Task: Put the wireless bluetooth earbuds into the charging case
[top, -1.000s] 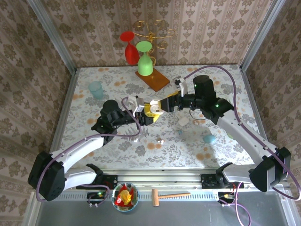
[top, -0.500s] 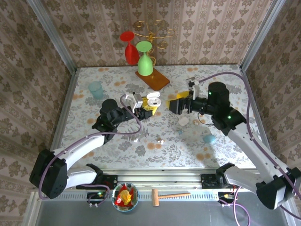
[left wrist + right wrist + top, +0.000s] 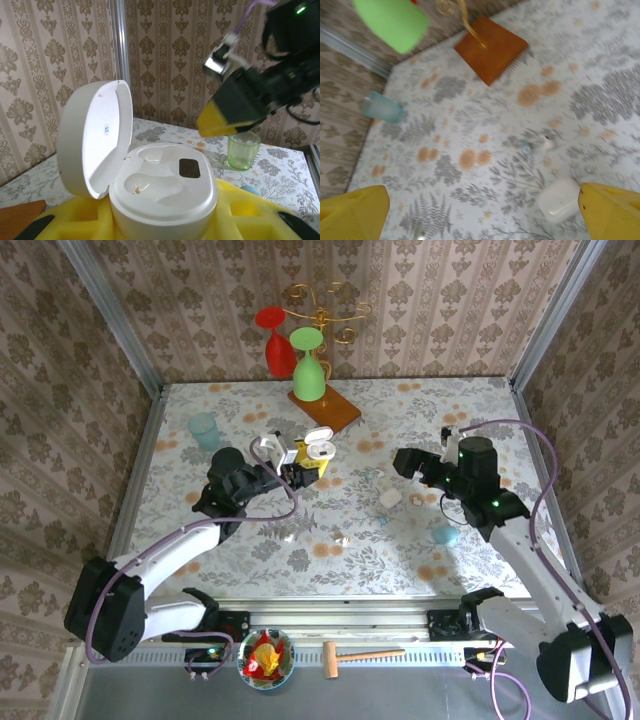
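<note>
My left gripper [image 3: 300,462] is shut on an open white charging case [image 3: 318,447], held above the table. In the left wrist view the case [image 3: 165,185] sits between yellow pads [image 3: 240,210], its lid [image 3: 95,140] tipped up at the left and both sockets empty. My right gripper [image 3: 405,462] hangs to the right of it, apart, its yellow fingertips [image 3: 355,212] spread wide and holding nothing. Tiny white earbuds lie on the cloth: one [image 3: 290,536], another [image 3: 342,539], and one [image 3: 547,144] below the right wrist.
A closed white case [image 3: 390,498] lies mid-table, also under the right wrist [image 3: 559,200]. A blue object [image 3: 445,535] rests right of it. A teal cup [image 3: 203,428] stands back left. A wooden base [image 3: 325,408] with green [image 3: 308,370] and red glasses sits at the back.
My right gripper has pulled away to the right from the case in my left gripper. The case's lid now stands open. The left gripper has shifted slightly back and left.
</note>
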Robot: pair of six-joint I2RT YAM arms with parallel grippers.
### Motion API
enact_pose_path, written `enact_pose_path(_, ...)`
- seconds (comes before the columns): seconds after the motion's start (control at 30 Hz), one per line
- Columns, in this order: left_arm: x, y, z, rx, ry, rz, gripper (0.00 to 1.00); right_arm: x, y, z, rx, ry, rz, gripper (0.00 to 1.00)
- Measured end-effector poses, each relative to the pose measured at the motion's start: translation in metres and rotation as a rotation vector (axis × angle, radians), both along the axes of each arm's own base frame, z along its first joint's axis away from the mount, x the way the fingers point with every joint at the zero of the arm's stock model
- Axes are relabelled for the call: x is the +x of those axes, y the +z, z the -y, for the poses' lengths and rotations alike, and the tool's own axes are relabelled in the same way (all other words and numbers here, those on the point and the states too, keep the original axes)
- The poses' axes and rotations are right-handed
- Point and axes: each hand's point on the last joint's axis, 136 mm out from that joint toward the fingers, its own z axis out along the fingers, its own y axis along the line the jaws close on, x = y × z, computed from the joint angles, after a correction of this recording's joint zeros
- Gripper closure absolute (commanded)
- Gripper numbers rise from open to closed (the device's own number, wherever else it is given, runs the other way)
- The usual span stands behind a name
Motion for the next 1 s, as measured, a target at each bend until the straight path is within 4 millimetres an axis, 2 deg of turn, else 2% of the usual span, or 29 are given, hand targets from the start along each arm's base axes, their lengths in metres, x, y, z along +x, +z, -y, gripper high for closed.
enact_pose_path(0.13,-0.007,0.008,-0.002,-0.011,-0.014,0.025,0.90,0.010,-0.044,0.001,-0.041,-0.011,-0.133,0.03)
enact_pose_path(0.23,-0.012,0.012,-0.004,-0.018,-0.025,0.042,0.92,0.015,-0.067,0.002,-0.085,-0.008,-0.224,0.02)
enact_pose_path(0.33,-0.016,0.013,-0.006,-0.021,-0.025,0.048,0.93,0.020,-0.078,0.005,-0.120,-0.016,-0.267,0.03)
enact_pose_path(0.5,-0.017,0.003,-0.008,-0.016,-0.021,0.045,0.94,0.016,-0.090,0.017,-0.174,-0.061,-0.313,0.04)
enact_pose_path(0.57,-0.017,0.000,-0.008,-0.014,-0.015,0.042,0.94,0.015,-0.096,0.021,-0.197,-0.080,-0.329,0.09)
enact_pose_path(0.67,-0.017,-0.004,-0.009,-0.012,-0.007,0.047,0.97,0.011,-0.110,0.031,-0.239,-0.113,-0.370,0.20)
enact_pose_path(0.8,-0.017,-0.004,-0.009,-0.015,-0.003,0.061,0.96,0.005,-0.137,0.041,-0.271,-0.146,-0.446,0.28)
enact_pose_path(1.0,-0.020,-0.005,-0.006,-0.013,-0.016,0.069,0.95,0.004,-0.168,0.041,-0.283,-0.146,-0.531,0.28)
